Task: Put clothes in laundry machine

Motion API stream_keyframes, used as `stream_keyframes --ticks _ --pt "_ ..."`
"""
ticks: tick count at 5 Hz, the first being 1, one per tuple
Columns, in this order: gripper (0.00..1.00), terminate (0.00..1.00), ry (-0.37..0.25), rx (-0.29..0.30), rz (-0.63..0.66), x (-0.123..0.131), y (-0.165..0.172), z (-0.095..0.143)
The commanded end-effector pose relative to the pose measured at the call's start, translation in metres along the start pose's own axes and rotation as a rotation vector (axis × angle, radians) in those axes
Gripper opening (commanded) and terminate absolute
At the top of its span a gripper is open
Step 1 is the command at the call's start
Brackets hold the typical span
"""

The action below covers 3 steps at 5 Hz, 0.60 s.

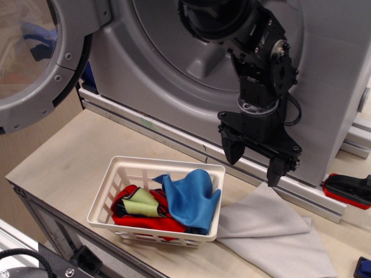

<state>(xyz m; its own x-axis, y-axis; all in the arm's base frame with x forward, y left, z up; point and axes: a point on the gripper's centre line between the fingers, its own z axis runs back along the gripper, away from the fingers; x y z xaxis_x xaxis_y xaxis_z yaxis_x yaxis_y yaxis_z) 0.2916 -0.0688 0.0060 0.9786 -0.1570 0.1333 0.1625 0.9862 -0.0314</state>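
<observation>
A white lattice basket (119,188) on the table holds the clothes: a plain blue piece (191,197) draped over its right side, a lime-green piece (142,202) and a red piece (136,220) under them. My gripper (255,165) hangs above and to the right of the basket, fingers spread, open and empty. Behind it stands the silver-grey laundry machine (151,75); the arm hides part of its drum opening. Its round clear-windowed door (35,58) is swung open at the upper left.
A large pale grey flat cloth (272,234) lies on the table right of the basket. A red and black object (348,190) sits at the right edge. The table's front edge runs close below the basket.
</observation>
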Motion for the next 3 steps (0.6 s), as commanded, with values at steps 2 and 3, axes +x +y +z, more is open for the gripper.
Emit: stream_keyframes --ticks 2,3 --pt "1.0 0.0 -0.035 -0.033 0.071 -0.005 0.02 0.033" --pt "1.0 0.0 -0.088 -0.052 0.147 -0.013 0.044 0.056"
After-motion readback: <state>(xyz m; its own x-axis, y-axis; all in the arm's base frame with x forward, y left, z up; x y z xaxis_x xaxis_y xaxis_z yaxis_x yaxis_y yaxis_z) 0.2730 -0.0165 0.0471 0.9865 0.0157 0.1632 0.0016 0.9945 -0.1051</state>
